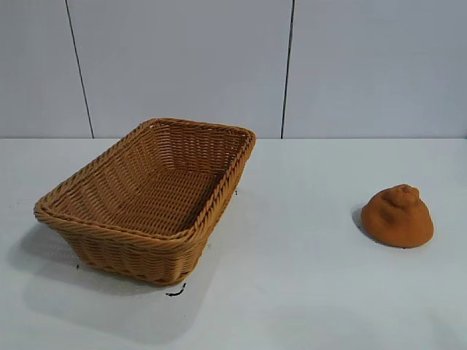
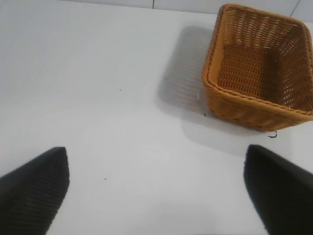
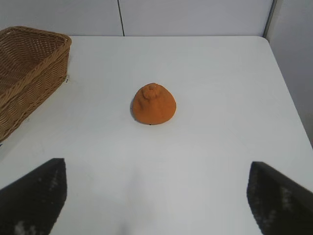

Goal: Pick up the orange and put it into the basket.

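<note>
The orange (image 1: 398,216) is a matte orange-brown dome with a knobby peak, resting on the white table at the right; the right wrist view shows the orange (image 3: 154,104) ahead of my right gripper (image 3: 156,169), which is open and empty, well short of it. The tan wicker basket (image 1: 87,215) stands empty at the left. My left gripper (image 2: 156,156) is open over bare table, with the basket (image 2: 215,95) off to one side ahead of it. Neither arm appears in the exterior view.
The white table (image 1: 292,292) runs back to a grey panelled wall (image 1: 182,58). Its far edge and side edge (image 3: 288,93) show in the right wrist view. A small black mark (image 1: 175,292) lies by the basket's near corner.
</note>
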